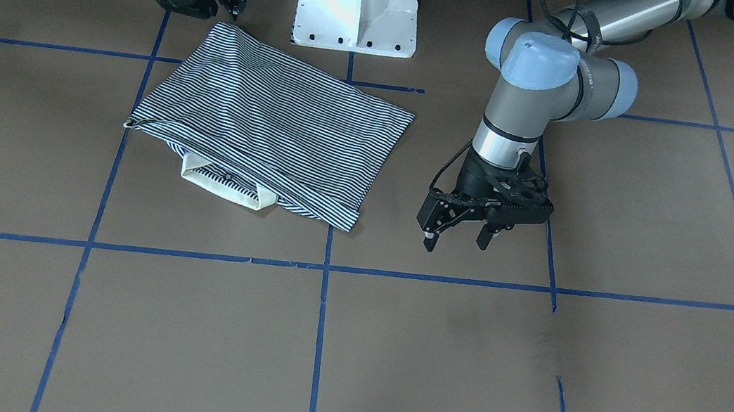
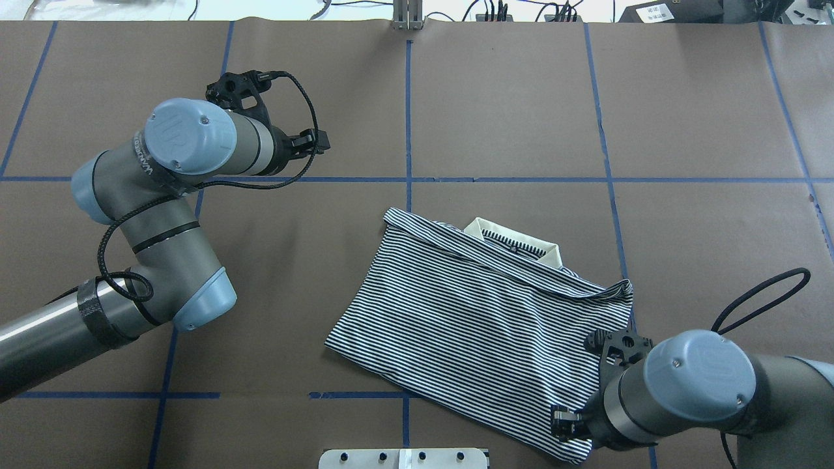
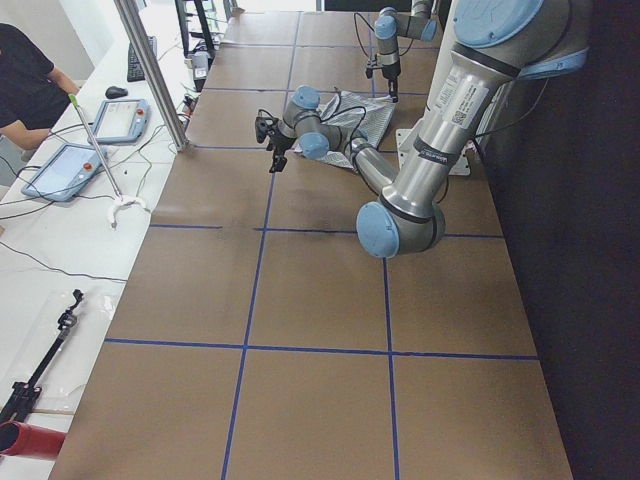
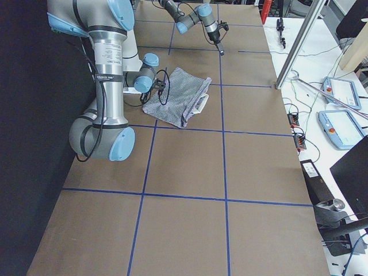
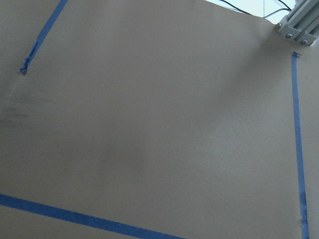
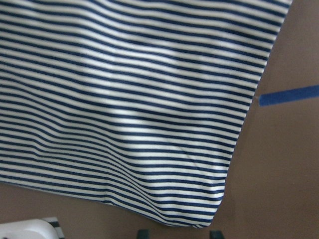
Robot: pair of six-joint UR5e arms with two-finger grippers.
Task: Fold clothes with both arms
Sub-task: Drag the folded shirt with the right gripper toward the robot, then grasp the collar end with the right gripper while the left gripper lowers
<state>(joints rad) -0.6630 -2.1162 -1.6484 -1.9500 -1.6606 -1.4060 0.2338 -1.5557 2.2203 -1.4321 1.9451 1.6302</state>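
Note:
The striped polo shirt (image 1: 265, 115) lies folded into a rough rectangle on the brown table, just in front of the robot's base. Its cream collar (image 1: 221, 183) peeks out from under the far edge. My left gripper (image 1: 456, 240) hangs open well above the bare table, well to the side of the shirt, with nothing between its fingers. My right gripper (image 1: 234, 4) hovers at the shirt's near corner by the base. In the right wrist view its two fingertips (image 6: 143, 233) stand apart below the striped corner (image 6: 209, 219), holding nothing.
The white pedestal base (image 1: 358, 6) stands close behind the shirt. Blue tape lines (image 1: 329, 265) grid the brown paper tabletop. A person (image 3: 25, 85) sits at a side bench with tablets (image 3: 120, 120), beyond an aluminium post (image 3: 150, 70).

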